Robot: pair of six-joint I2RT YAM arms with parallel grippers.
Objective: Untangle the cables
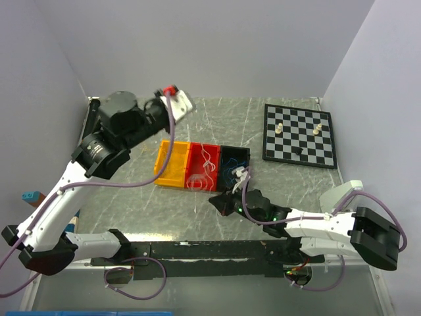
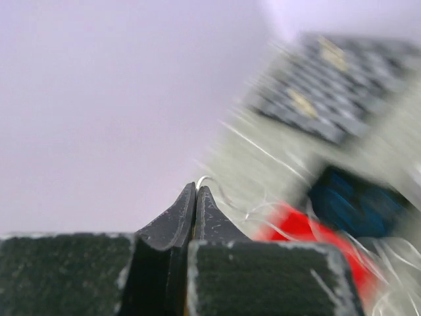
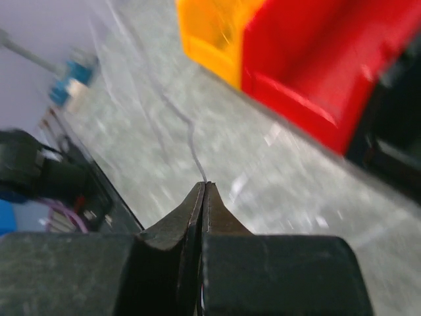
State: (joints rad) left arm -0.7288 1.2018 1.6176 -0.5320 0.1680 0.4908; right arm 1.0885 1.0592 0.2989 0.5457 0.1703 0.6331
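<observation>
left gripper (image 2: 197, 192): jaws clamped on white strand (image 2: 223, 196) | right gripper (image 3: 203, 189): jaws pinching thin strand (image 3: 191, 141) | cables (image 1: 202, 172): mostly tangled in red bin (image 1: 210, 145) and dark bin (image 1: 235, 150), frame centre | progress: likely early, bulk left to separate

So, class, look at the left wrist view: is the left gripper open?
No, the left gripper is shut tight on a thin white cable that curls away from its tip.

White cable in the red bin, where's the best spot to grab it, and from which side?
Probably the white cable loop that appears to spill over the red bin's near rim. Come from above on the near side: it stands clear there, while the walls block the rest.
</observation>
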